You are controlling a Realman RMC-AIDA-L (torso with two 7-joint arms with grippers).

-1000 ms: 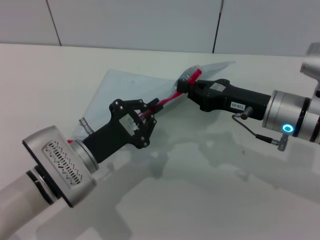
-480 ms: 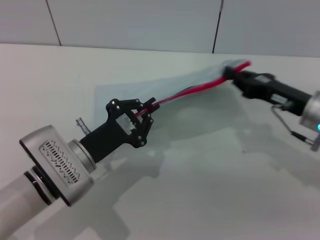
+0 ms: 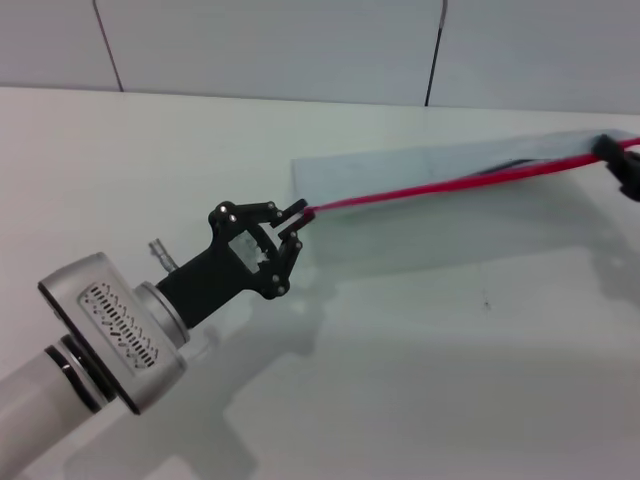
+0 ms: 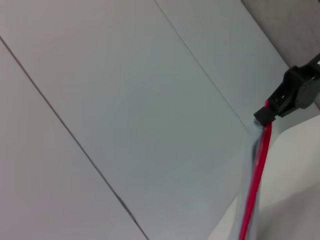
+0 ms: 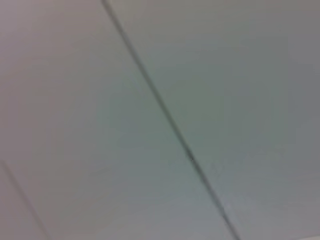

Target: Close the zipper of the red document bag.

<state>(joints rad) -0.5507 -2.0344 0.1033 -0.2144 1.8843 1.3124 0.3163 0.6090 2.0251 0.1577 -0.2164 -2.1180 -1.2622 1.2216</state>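
Observation:
The red document bag (image 3: pixel 420 168), a pale blue-grey pouch, is stretched out long across the far half of the table in the head view. Its red zipper (image 3: pixel 450 186) runs taut as a thin line along the near edge. My left gripper (image 3: pixel 294 221) is shut on the zipper's left end, holding that corner well above the table. At the picture's right edge my right gripper (image 3: pixel 622 166) grips the zipper's other end. In the left wrist view the zipper (image 4: pixel 255 185) leads up to the black right gripper (image 4: pixel 270 107), which is closed on it. The slider tab is hidden.
The white table (image 3: pixel 420 380) spreads in front of the bag, with shadows of the arms on it. A wall of grey panels (image 3: pixel 270 45) with dark seams rises behind. The right wrist view holds only wall panels (image 5: pixel 210 80).
My right gripper has travelled far to the right, pulling the zipper through the left gripper and drawing the bag out into a long taut strip. The left gripper has stayed almost where it was.

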